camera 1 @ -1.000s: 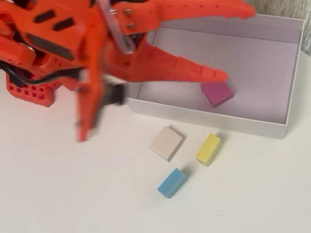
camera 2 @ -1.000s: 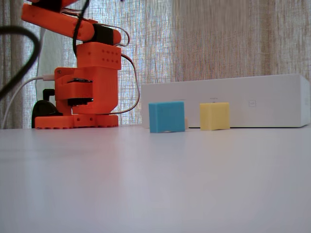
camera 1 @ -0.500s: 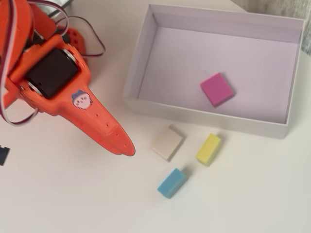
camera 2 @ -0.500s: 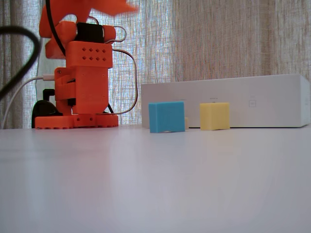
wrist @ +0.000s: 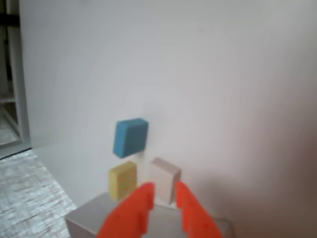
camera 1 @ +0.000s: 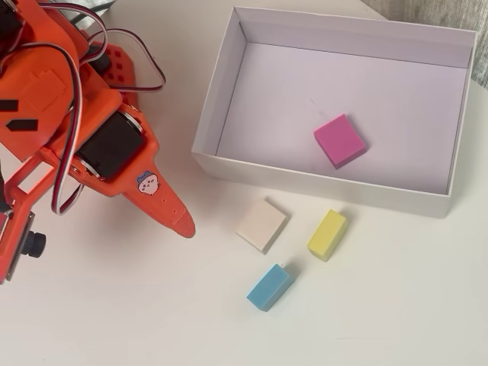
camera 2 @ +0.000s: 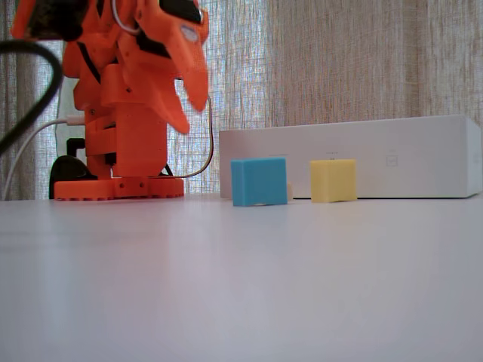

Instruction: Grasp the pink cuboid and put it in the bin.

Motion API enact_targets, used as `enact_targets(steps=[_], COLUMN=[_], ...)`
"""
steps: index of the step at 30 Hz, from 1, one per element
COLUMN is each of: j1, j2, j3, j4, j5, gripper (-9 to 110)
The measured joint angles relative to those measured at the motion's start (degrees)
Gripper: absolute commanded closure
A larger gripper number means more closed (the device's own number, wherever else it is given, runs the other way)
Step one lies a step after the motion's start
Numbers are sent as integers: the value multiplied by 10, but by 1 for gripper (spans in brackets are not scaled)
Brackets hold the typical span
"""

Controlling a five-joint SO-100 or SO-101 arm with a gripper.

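In the fixed view the bin (camera 2: pixel 355 166) wall hides whatever lies inside, and the blue block (camera 2: pixel 259 182) covers nearly all of the beige block (camera 2: pixel 289 191). In the wrist view the fingers (wrist: pixel 190 218) run off the bottom edge, blurred. In the overhead view the arm (camera 1: pixel 69 122) is cut by the left edge.

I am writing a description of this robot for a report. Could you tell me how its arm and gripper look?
The arm is bright orange plastic with black motor blocks set in it. Thin red, white and black cables loop along it. The gripper has two pointed orange fingers; one finger carries a small round cartoon sticker. A small black camera sits at the wrist.
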Motion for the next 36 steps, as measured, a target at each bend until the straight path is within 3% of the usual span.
enact_targets(steps=[36], j1=[2], j2=[-1], j3=[4], j4=[-4], j5=[-11], gripper=[110])
